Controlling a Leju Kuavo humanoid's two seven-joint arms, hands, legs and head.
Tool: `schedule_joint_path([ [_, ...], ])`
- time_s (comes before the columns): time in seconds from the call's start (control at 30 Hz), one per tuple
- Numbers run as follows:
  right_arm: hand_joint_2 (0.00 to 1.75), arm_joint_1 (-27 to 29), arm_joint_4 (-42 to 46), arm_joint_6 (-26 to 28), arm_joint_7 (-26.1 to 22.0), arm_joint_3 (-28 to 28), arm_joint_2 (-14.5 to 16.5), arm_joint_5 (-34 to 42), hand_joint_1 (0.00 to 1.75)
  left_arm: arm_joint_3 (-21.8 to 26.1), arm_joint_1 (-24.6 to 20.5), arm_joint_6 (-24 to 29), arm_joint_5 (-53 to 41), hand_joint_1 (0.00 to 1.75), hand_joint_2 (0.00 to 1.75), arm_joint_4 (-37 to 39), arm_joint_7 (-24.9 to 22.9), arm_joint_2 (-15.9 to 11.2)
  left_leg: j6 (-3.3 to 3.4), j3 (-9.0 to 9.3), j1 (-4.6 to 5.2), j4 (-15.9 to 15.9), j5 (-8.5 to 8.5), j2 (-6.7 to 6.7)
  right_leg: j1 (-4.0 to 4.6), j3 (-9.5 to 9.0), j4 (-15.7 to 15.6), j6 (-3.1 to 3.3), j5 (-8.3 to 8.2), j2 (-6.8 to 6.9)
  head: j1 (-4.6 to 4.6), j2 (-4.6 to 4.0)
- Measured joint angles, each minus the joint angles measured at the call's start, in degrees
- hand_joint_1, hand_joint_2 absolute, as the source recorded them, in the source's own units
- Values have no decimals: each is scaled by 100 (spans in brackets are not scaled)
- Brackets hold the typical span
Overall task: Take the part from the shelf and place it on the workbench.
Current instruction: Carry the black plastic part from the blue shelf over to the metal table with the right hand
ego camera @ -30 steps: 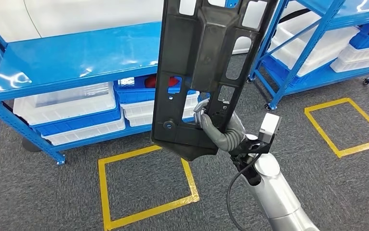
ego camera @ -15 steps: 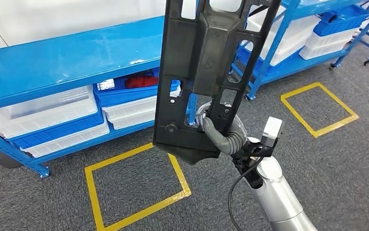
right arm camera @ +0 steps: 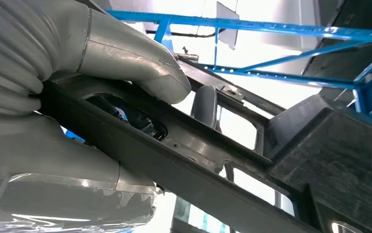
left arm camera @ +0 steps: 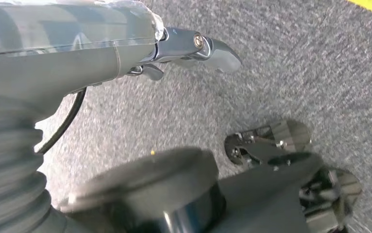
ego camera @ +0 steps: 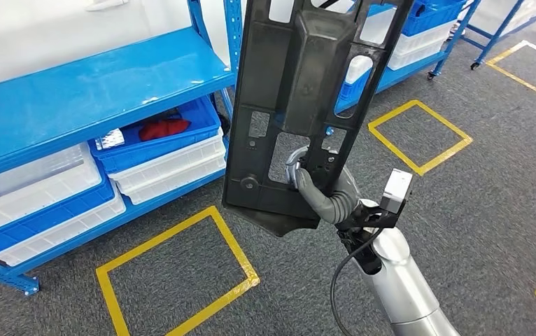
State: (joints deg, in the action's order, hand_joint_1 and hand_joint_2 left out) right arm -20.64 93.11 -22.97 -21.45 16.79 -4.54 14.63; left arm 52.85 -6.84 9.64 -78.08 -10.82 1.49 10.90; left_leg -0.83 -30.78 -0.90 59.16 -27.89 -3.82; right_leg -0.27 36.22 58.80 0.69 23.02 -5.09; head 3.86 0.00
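At least three blue steel shelf racks (ego camera: 104, 84) stand on grey carpet (ego camera: 489, 210) marked with yellow tape squares (ego camera: 174, 280). The nearest rack's lower level carries white bins (ego camera: 171, 168) and a blue bin (ego camera: 157, 136) holding something red; the farther racks, toward the upper right, are cut off by the frame edge.

The part, a long black moulded plastic panel (ego camera: 307, 105) with rectangular cut-outs, is held upright in the air in front of the racks, clear of any shelf. Its upper end runs out of the head view. The right hand (ego camera: 321, 189) grips its lower section, fingers passed through a cut-out; the panel hides most of them.

The right wrist view shows the clamp closely: thumb (right arm camera: 140, 73) pressed on one face of the panel's rail (right arm camera: 184, 160), a dark fingertip (right arm camera: 204, 104) showing beyond it.

The left wrist view shows the left hand (left arm camera: 174, 53) over carpet, holding nothing; it is blurred, and whether its fingers are spread or curled cannot be told.
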Motion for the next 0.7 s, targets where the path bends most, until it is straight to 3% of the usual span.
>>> schedule_joint_path([
  [0.03,175,12,3,-8,-3,-8,8,1,175,0,12,0,-3,0,175,0,8,-4,20,10,6,-58,-21,-35,-4,43,7,-44,-25,-57,1,0],
  [0.1,175,72,32,-17,-7,-49,13,-1,175,-1,13,-1,-21,0,175,0,27,-9,78,2,2,-98,18,62,-23,93,-3,-126,-70,-137,0,0],
  [0.17,175,138,86,-2,-10,-108,12,-12,175,-3,0,0,-37,0,175,-1,45,-9,155,9,-22,-155,75,189,-14,190,176,-185,56,38,-2,0],
  [0.23,175,191,137,61,-34,-160,12,-81,175,-4,7,13,-39,0,175,-2,71,-12,196,3,-14,-177,98,331,-14,470,786,-233,407,336,-2,0],
  [0.27,175,214,151,95,-50,-177,12,-121,175,-4,15,20,-38,0,175,-2,82,-14,200,-4,-5,-176,99,385,-22,606,1085,-250,558,409,-2,0],
  [0.33,175,247,169,130,-71,-197,12,-168,175,-4,25,31,-37,0,175,-2,91,-17,200,-9,3,-174,99,432,-31,737,1380,-263,687,448,-2,0],
  [0.5,175,256,172,138,-78,-201,12,-176,175,-4,25,33,-37,0,175,-2,93,-18,200,-10,3,-174,99,441,-33,759,1428,-266,704,452,-2,0],
  [0.57,175,327,202,192,-125,-227,12,-249,175,-4,24,45,-32,0,175,-2,97,-25,199,-16,7,-171,98,503,-45,824,1596,-277,727,470,-2,0],
  [0.63,175,441,268,266,-193,-289,10,-361,175,-4,16,57,-26,0,175,-2,106,-34,188,-19,12,-167,91,629,-58,633,1321,-277,528,515,-2,0],
  [0.7,175,554,415,357,-280,-387,10,-499,175,-1,-1,80,19,0,175,-3,121,-43,88,0,34,-135,19,751,-21,142,426,-132,222,609,-1,0],
])
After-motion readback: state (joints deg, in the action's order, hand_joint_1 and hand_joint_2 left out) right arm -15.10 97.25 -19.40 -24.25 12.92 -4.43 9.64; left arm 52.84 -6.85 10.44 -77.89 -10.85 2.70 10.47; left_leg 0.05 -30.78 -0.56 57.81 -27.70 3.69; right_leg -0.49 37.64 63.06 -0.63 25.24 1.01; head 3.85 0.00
